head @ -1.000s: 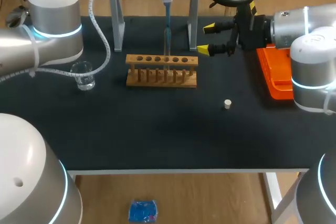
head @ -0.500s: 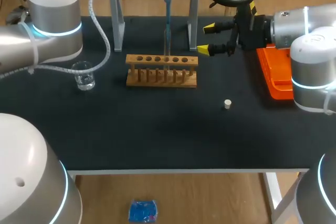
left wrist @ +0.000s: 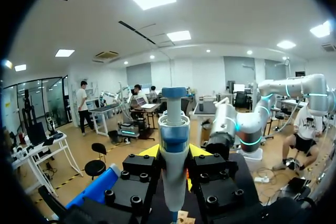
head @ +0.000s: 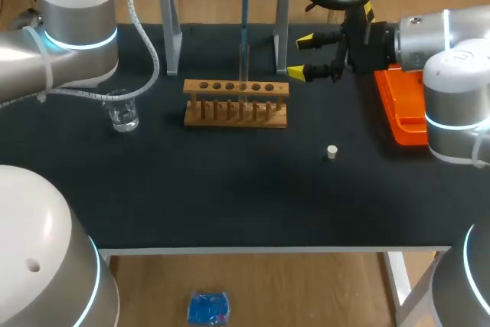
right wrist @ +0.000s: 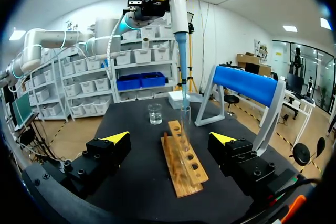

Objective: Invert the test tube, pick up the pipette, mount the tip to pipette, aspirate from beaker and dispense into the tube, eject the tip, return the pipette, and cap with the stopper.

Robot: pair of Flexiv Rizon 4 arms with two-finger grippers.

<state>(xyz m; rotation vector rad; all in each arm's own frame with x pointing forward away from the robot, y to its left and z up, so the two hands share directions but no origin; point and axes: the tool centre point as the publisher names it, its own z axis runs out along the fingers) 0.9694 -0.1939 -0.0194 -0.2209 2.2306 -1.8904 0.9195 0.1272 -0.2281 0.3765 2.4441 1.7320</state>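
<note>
Black tabletop (head: pixel 230 189) bears the rack (head: pixel 236 105), its tube (head: pixel 245 67) at 6 o'clock beneath the upright pipette (head: pixel 243 13) clenched by the left gripper (left wrist: pixel 173 153); the right gripper (head: pixel 306 57) waits released at the rack's 2 o'clock.

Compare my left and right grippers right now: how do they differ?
The left gripper is shut on the pipette, held upright; the right gripper is open and empty. The left gripper sits high above the wooden rack; the right gripper is lower, beside the rack, fingers pointing toward it. Both have yellow tips.
</note>
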